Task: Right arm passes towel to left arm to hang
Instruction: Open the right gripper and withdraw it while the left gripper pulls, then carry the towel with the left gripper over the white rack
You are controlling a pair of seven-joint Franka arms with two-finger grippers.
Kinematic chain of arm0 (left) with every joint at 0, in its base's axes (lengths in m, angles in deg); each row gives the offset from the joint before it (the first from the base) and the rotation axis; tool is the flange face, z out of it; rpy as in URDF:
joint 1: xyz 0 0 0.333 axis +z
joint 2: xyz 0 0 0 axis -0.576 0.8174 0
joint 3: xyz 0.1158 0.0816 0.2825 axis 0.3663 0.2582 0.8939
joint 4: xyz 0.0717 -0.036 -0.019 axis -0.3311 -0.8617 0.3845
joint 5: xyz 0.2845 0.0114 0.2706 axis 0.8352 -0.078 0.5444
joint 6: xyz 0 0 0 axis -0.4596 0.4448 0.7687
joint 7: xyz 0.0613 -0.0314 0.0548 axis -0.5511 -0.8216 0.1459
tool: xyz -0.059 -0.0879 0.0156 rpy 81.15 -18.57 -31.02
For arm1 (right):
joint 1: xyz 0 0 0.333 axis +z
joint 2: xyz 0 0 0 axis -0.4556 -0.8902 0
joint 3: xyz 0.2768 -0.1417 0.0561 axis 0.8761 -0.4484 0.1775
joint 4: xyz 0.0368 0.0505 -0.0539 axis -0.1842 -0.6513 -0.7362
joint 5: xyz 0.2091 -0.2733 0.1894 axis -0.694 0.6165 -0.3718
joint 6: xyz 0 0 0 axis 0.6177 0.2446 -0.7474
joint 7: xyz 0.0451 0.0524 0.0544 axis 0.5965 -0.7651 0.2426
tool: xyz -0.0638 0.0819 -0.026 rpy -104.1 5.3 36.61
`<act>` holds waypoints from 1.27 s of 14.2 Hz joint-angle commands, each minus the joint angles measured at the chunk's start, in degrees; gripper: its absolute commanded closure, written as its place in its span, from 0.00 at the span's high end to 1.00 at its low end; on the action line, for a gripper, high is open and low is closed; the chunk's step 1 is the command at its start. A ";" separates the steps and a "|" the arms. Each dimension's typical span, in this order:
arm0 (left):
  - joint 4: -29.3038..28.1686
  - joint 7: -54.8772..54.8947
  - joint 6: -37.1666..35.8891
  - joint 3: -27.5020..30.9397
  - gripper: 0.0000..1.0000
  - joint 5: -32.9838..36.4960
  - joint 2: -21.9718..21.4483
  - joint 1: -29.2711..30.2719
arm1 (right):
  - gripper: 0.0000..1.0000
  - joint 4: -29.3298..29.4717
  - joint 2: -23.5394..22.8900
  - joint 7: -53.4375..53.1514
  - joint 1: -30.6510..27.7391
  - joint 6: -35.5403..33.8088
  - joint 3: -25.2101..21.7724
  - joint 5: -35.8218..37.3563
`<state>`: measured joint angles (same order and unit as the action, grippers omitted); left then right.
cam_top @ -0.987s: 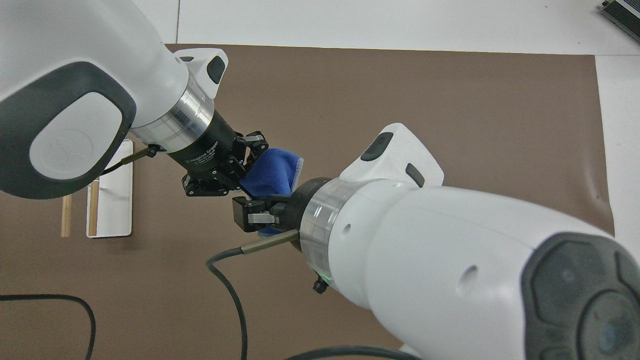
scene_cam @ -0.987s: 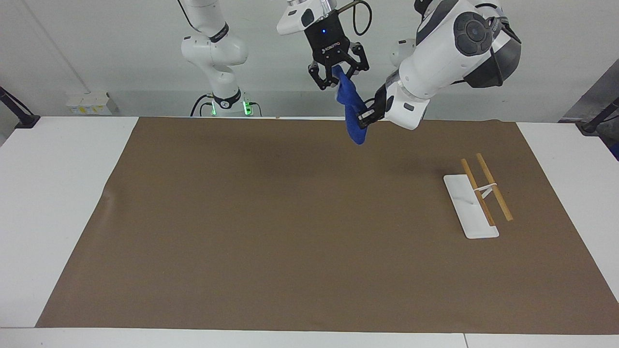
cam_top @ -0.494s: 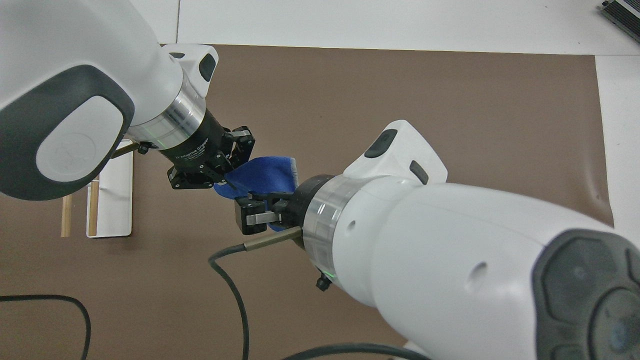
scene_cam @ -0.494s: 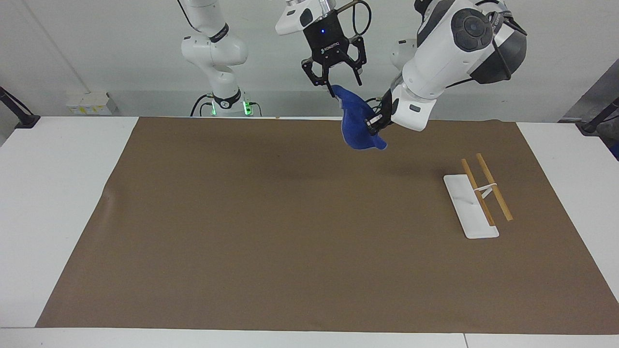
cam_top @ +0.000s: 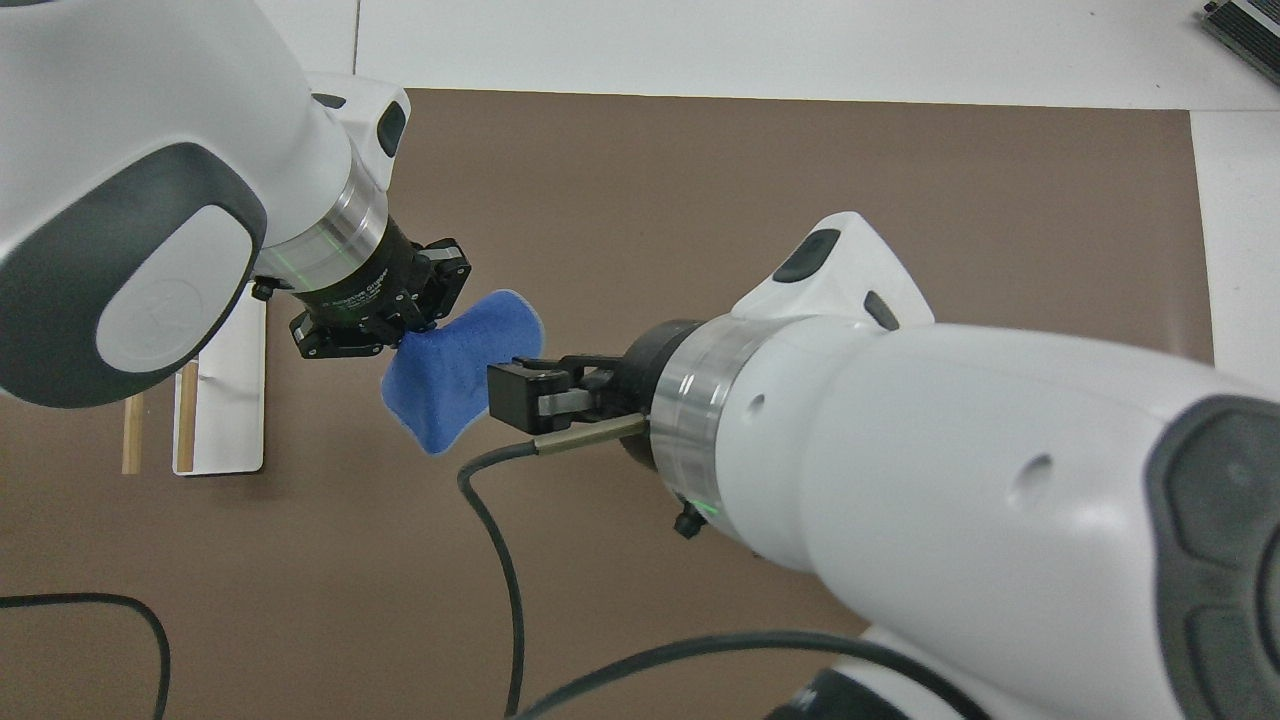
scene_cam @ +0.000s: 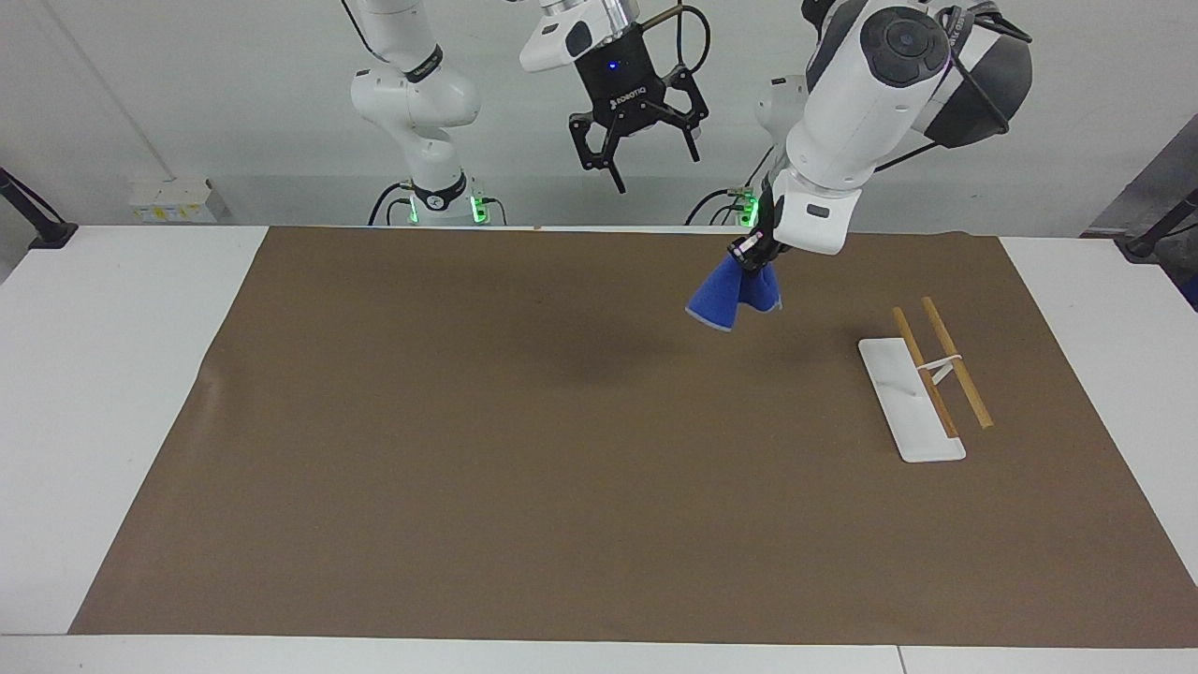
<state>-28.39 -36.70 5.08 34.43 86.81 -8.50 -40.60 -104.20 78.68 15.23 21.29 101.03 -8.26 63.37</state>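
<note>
The bright-blue towel (scene_cam: 735,295) (cam_top: 455,370) hangs bunched in the air over the brown mat, toward the left arm's end of the table. My left gripper (scene_cam: 752,257) (cam_top: 405,335) is shut on the towel's top and carries it alone. My right gripper (scene_cam: 652,168) (cam_top: 505,395) is raised beside it, open, with nothing between its fingers and clear of the cloth. The rack, a white base (scene_cam: 910,402) (cam_top: 225,400) with two wooden bars (scene_cam: 956,360), stands on the mat at the left arm's end, past the towel.
A brown mat (scene_cam: 468,421) covers most of the white table (scene_cam: 94,374). A black cable (cam_top: 490,560) trails from the right wrist above the mat.
My right gripper has opened, let go of the towel and drawn up and away. The left gripper has swung the towel toward the rack, and the cloth now hangs from it alone.
</note>
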 commanded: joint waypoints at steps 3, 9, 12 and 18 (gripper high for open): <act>-5.38 1.91 2.57 0.05 0.00 7.92 -3.53 0.24 | 1.00 -1.54 -1.36 15.21 -13.05 1.58 0.53 -0.18; -20.41 -1.85 13.37 0.05 0.00 17.15 -10.48 0.33 | 1.00 -2.96 -0.84 35.27 -27.85 -3.58 -2.44 1.39; -29.45 -8.09 23.29 0.23 0.00 20.48 -14.51 0.59 | 1.00 -2.34 -0.48 38.01 -27.85 -11.23 -4.48 11.83; -40.89 -23.37 36.74 1.02 0.00 31.99 -19.09 1.30 | 1.00 -5.31 3.46 37.23 -27.85 -27.14 -6.50 15.65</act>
<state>-63.45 -55.08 36.00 34.77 115.24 -23.70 -40.01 -105.82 78.96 52.34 -6.29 76.28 -14.43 78.23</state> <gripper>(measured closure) 0.978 0.000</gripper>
